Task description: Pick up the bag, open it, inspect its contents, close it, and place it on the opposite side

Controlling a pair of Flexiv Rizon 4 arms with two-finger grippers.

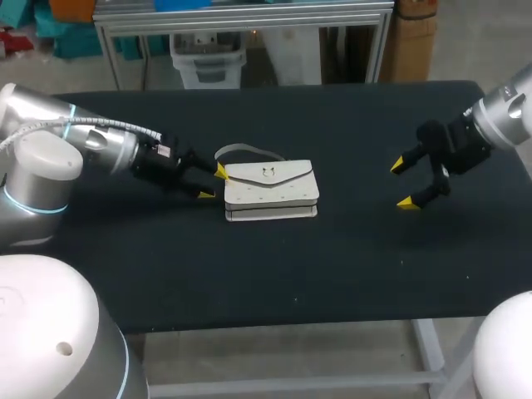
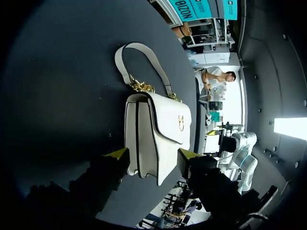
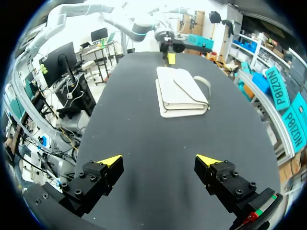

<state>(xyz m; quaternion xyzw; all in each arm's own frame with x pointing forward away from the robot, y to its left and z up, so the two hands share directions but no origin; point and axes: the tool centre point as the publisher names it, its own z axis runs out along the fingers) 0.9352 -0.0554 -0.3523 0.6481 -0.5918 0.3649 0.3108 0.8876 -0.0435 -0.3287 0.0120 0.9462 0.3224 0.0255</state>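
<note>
White bag lying flat on the desk, near the centre, flap face up, long axis running side to side. The left end effector stands at the bag's left end, fingers spread wide and holding nothing; in the left wrist view the bag's near end lies between the yellow tips, with no contact evident. The right end effector, likewise spread and empty, hangs well apart to the right. The left arm is plainly nearer, and has just let go of the bag.
</note>
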